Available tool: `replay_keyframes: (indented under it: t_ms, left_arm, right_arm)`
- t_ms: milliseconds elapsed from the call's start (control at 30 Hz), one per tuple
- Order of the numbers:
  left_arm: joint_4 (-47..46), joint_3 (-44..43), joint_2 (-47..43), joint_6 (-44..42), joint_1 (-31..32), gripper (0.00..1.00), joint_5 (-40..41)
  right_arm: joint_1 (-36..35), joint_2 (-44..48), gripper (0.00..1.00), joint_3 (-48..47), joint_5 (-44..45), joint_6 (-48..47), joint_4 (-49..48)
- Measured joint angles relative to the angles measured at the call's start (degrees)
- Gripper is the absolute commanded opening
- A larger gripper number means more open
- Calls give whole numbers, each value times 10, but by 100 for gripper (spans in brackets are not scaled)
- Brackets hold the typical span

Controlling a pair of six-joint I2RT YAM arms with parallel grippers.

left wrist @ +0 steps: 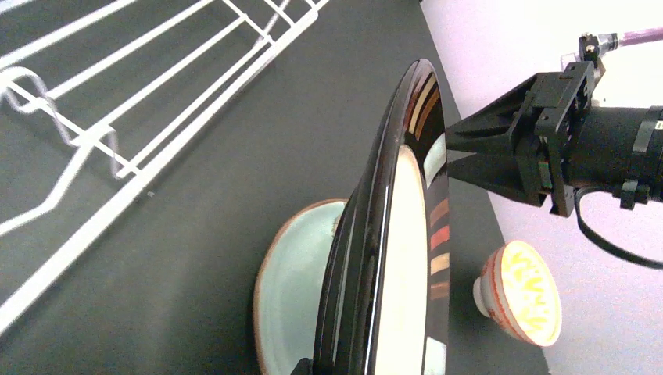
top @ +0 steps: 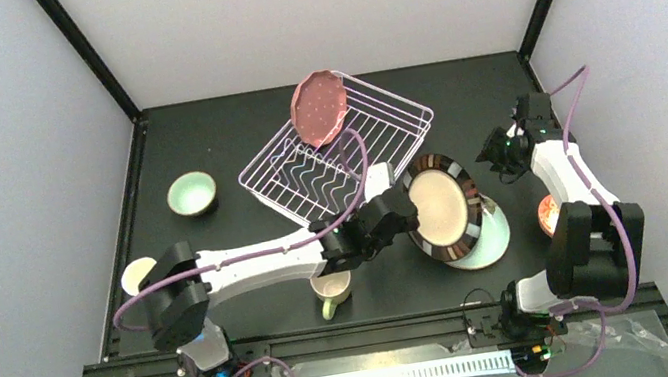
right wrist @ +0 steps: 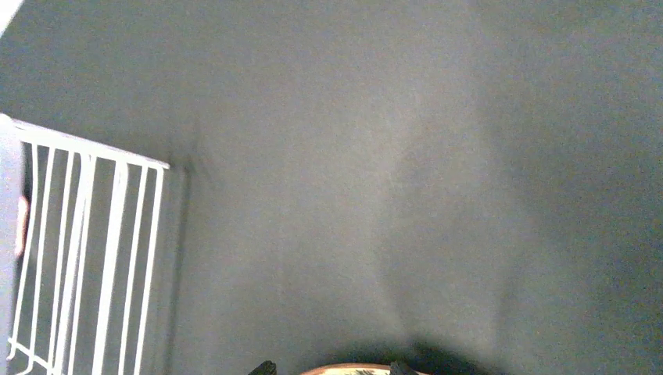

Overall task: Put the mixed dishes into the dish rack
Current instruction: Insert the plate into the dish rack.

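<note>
Pinching the left rim of the dark-rimmed plate, the left gripper holds it tilted on edge over the mint flowered plate, just beside the right corner of the dish rack. The right gripper is open. Bare table lies right of the rack. The pink dotted plate stands at its far-left edge.

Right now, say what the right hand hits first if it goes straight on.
Most likely the bare table; the open right hand aims down at it, though depth is unclear.
</note>
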State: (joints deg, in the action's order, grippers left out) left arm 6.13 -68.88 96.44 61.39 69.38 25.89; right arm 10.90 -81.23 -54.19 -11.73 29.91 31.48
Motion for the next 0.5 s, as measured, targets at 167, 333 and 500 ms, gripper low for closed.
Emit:
replay_keyframes:
  t_ms: [167, 333, 500]
  left_arm:
    - [54, -1, -57, -54, 0, 1, 33]
    - [106, -20, -111, -122, 0, 1, 78]
    - [134, -58, -138, -208, -4, 1, 127]
  right_arm:
    - [0, 0, 83, -15, 2, 10, -3]
    - [0, -1, 83, -14, 2, 19, -8]
    - [0, -1, 83, -12, 0, 23, -18]
